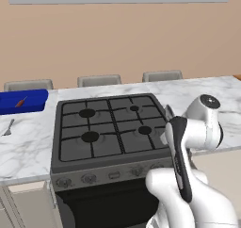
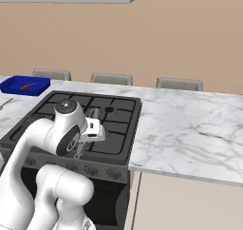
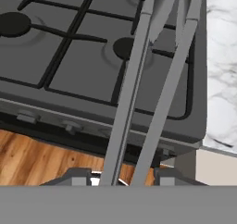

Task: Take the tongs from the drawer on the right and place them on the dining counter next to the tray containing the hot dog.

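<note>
Tongs (image 3: pixel 139 102) pinched in the gripper (image 3: pixel 124 176), mid-carry over the stove (image 1: pixel 106 128); next, swing toward the tray (image 1: pixel 28 102), upper left

The stove (image 1: pixel 110 128) stands between the arm and the tray (image 1: pixel 23 101), its raised grates in the way of a low pass. A fork (image 1: pixel 8 127) lies near the tray. Bare dining counter (image 2: pixel 190 124) stretches right of the stove.

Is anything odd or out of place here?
Mainly the tongs: they are clamped in the gripper and hang over the stove, not beside the blue tray. A fork lies loose on the dining counter.
</note>
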### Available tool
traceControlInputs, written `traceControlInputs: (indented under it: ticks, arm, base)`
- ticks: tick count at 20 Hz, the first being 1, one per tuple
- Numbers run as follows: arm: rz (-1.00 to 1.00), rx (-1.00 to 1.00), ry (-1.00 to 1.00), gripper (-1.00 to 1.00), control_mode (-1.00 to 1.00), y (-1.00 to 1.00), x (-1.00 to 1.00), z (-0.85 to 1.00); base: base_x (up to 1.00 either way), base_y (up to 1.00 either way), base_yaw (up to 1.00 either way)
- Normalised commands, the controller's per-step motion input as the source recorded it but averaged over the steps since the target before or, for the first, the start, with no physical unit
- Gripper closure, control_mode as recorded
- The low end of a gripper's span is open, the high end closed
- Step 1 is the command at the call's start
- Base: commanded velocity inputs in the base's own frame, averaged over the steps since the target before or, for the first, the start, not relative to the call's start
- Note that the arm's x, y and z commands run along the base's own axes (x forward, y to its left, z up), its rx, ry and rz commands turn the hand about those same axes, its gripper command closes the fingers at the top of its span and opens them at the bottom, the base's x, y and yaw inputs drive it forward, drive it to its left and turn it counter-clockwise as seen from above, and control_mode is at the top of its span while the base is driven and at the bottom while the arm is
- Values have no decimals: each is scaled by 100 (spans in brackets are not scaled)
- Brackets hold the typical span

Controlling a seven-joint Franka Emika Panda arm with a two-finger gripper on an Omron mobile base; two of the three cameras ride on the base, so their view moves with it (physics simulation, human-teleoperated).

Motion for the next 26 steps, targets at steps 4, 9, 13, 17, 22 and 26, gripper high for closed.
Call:
traceControlInputs:
  ticks: [4,9,13,17,22,26]
  arm:
    - [3,0,0,100,-100,53,2,27]
    - [2,-2,0,100,-100,42,0,17]
    - [0,-1,0,100,-100,9,0,8]
    - [0,-1,-1,100,-100,0,-1,13]
    - [0,-1,-5,100,-100,0,-11,20]
    - [0,-1,-6,100,-100,0,-18,34]
  base:
    - [0,0,0]
    - [0,0,0]
    - [0,0,0]
    - [0,0,0]
    - [0,0,0]
    - [0,0,0]
